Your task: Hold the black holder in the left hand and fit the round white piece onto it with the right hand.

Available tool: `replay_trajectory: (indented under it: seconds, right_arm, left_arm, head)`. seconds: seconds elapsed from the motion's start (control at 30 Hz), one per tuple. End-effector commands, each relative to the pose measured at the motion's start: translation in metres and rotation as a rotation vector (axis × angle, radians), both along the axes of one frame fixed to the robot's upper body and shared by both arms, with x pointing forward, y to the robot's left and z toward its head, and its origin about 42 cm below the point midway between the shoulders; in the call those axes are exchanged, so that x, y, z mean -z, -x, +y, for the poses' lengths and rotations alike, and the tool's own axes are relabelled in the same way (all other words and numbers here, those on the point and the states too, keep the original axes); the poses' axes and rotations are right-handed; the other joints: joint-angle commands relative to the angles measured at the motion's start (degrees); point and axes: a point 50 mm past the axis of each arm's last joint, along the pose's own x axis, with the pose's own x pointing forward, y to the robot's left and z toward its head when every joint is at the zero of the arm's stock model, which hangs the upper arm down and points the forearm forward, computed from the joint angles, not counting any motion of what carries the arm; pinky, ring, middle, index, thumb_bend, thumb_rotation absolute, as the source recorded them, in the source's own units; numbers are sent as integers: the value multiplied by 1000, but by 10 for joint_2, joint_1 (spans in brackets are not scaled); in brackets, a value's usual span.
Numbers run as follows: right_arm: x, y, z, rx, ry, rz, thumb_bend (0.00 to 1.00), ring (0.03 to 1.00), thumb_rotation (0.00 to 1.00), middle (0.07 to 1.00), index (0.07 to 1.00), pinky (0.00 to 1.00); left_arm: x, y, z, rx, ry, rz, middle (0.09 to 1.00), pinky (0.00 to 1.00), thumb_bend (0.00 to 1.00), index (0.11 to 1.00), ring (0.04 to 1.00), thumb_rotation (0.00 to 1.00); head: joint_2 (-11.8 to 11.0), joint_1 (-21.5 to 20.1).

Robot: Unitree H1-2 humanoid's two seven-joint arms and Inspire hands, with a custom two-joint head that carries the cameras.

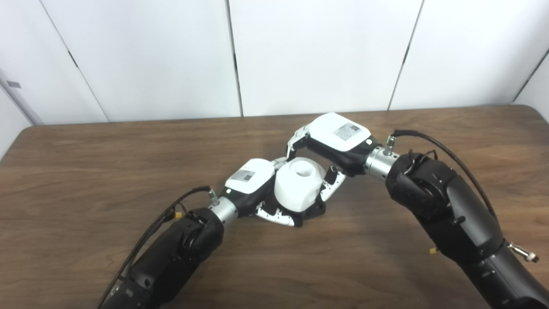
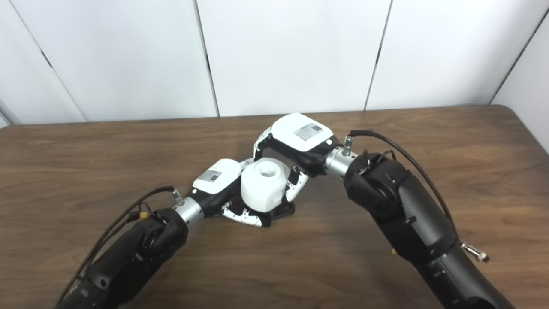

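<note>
White piece seated on the holder, both hands around it at mid-worktop.

The white piece (image 1: 299,184), round with a hole in its top, sits upright on the black holder (image 1: 316,209), only a dark edge of which shows at its foot. The left hand (image 1: 257,191), at 9 o'clock of the piece, curls its fingers (image 1: 276,216) around the base, gripping the holder. The right hand (image 2: 296,148), at 1 o'clock, arches over the piece, fingers closed against its sides. All rests on the brown worktop (image 1: 85,171).
</note>
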Motion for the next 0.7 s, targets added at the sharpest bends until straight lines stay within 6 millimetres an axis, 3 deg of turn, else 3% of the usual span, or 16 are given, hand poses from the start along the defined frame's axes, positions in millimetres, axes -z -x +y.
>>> replay_trajectory:
  seconds: [0.0, 0.67]
  right_arm:
    - [0, -2, 1, -16, 55, -1, 523, 809, 136, 728, 482, 824]
    - [4, 3, -16, -52, 148, 2, 524, 809, 137, 727, 482, 812]
  left_arm:
    - [41, 23, 5, 25, -139, 175, 908, 804, 523, 487, 939, 72]
    - [37, 23, 5, 26, -154, 192, 918, 807, 523, 487, 940, 72]
  head:
    - [1, 0]
    - [8, -1]
